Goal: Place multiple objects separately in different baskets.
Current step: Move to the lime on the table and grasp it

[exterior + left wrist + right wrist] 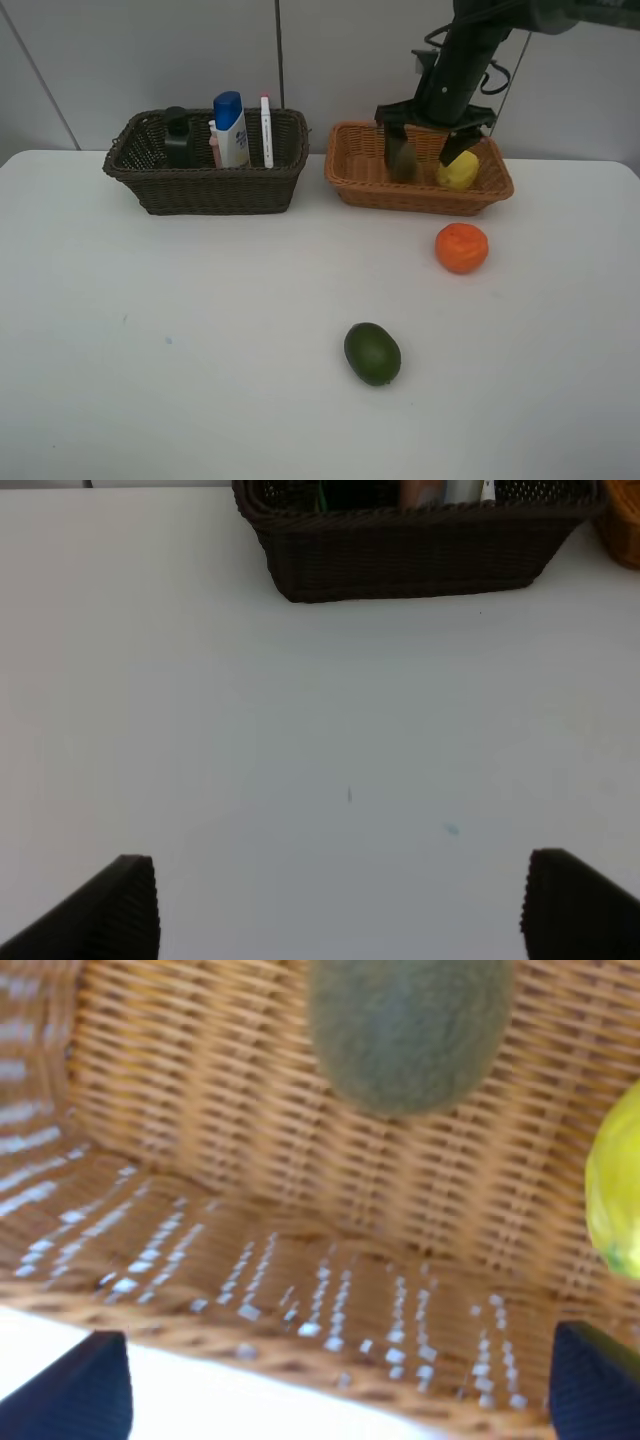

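Right end effector: spread, empty, above tan basket.
Kiwi: just below it.
Lemon: beside one finger.
Left end effector: spread, empty, over table.

Two baskets are counted: one dark basket and one tan basket. Four fruits are counted: one kiwi, one lemon, one orange, one green fruit. Four other items are counted: one pump bottle, one tube, one pink bottle, one marker.
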Controlling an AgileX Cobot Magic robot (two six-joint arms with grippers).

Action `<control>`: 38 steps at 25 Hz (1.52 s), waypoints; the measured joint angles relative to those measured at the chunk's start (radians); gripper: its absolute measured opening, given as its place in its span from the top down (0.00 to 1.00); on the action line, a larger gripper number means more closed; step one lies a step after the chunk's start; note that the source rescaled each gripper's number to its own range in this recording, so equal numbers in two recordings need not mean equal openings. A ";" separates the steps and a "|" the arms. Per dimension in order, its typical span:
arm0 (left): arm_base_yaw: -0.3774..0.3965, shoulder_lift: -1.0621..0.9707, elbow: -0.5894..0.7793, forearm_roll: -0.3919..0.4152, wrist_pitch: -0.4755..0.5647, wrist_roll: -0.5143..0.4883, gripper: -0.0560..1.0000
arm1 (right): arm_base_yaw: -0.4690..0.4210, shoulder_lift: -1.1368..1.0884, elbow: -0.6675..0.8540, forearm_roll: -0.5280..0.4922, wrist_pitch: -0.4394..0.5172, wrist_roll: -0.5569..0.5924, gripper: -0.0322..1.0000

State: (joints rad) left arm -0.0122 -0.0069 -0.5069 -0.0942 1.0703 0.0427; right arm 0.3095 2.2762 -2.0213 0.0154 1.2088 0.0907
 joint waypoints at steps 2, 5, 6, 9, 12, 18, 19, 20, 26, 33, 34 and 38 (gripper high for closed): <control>0.000 0.000 0.000 0.000 0.000 0.000 0.05 | 0.000 -0.037 0.040 0.027 0.001 0.001 0.04; 0.000 0.000 0.000 0.000 0.000 0.000 0.05 | 0.000 -0.120 0.171 0.052 0.002 -0.003 0.04; 0.000 0.000 0.000 0.000 0.000 0.000 0.05 | 0.001 -0.160 0.224 0.052 0.002 -0.003 0.04; 0.000 0.000 0.000 0.000 0.000 0.000 0.05 | 0.024 -0.291 0.436 0.053 0.004 -0.003 0.04; 0.000 0.000 0.000 0.000 0.000 0.000 0.05 | 0.104 -0.430 0.667 0.056 0.006 -0.007 0.04; 0.000 0.000 0.000 0.000 0.000 0.000 0.05 | 0.340 -0.595 0.945 0.060 -0.130 -0.018 0.04; 0.000 0.000 0.000 0.000 0.000 0.000 0.05 | 0.368 -0.600 0.971 0.061 -0.169 -0.018 0.04; 0.000 0.000 0.000 0.000 0.000 0.000 0.05 | 0.397 -0.601 0.991 0.062 -0.210 -0.018 0.04; 0.000 0.000 0.000 0.000 0.000 0.000 0.05 | 0.466 -0.601 1.072 0.066 -0.385 -0.026 0.04; 0.000 0.000 0.000 0.000 0.000 0.000 0.05 | 0.466 -0.601 1.075 0.066 -0.436 -0.044 0.04; 0.000 0.000 0.000 0.000 0.000 0.000 0.05 | 0.466 -0.601 1.077 0.066 -0.442 -0.044 0.04; 0.000 0.000 0.000 0.000 0.000 0.000 0.05 | 0.466 -0.599 1.095 0.078 -0.477 -0.045 0.04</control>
State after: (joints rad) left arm -0.0122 -0.0069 -0.5069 -0.0942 1.0703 0.0427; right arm 0.7756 1.6769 -0.9258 0.0938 0.7322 0.0456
